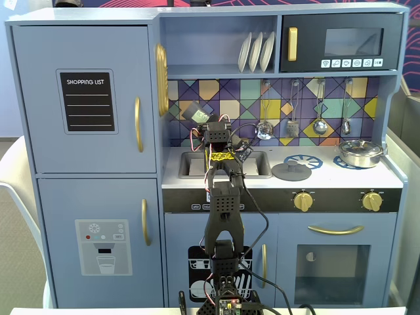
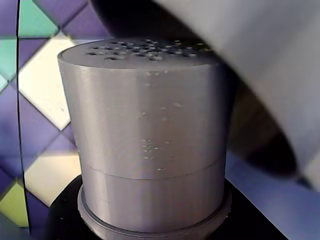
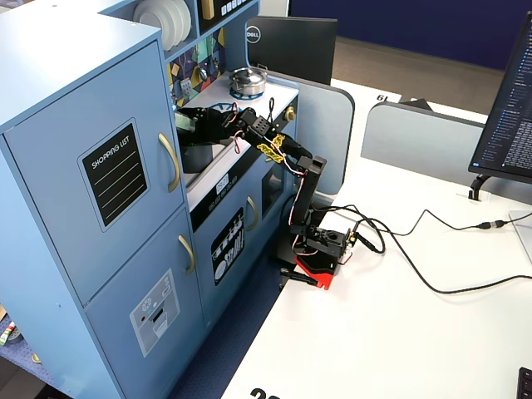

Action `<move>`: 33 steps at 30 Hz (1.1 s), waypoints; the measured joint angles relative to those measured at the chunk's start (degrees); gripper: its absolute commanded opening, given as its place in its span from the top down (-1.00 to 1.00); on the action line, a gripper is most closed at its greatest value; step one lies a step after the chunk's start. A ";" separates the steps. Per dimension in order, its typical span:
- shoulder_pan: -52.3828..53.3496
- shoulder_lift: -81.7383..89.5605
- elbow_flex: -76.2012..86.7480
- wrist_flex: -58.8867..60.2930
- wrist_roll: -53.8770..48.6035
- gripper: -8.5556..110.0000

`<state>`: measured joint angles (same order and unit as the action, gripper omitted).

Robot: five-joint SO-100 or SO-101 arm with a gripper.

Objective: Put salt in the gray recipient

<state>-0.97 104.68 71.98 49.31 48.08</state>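
Note:
The salt [image 1: 199,113] is a slim dark shaker with a pale green label, held tilted in front of the tiled backsplash, above the sink. My gripper [image 1: 205,123] is shut on it. In the wrist view its light gray cap [image 2: 150,130], with holes on top, fills the frame, and the blurred rim of a pot crosses the upper right. From the side, the gripper [image 3: 186,125] holds the salt [image 3: 179,122] over a dark gray pot, the gray recipient [image 3: 198,158], standing in the sink. In the front fixed view the arm hides that pot.
A flat gray knobbed lid [image 1: 291,172] lies on the left burner. A shiny steel pan [image 1: 359,153] sits on the right burner. Utensils [image 1: 319,125] hang on the backsplash and a shelf of plates [image 1: 256,52] is overhead. The fridge door [image 1: 85,98] stands to the left.

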 measured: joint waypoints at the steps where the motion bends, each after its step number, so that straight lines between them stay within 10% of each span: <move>1: -0.62 0.26 0.35 -2.11 -0.35 0.86; 9: 2.90 0.97 0.70 -11.69 -27.42 0.86; 25: 44.91 5.10 12.92 -37.09 -128.14 0.86; 33: 50.19 0.88 21.27 -46.58 -139.39 0.85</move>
<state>49.22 105.56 93.25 2.72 -91.32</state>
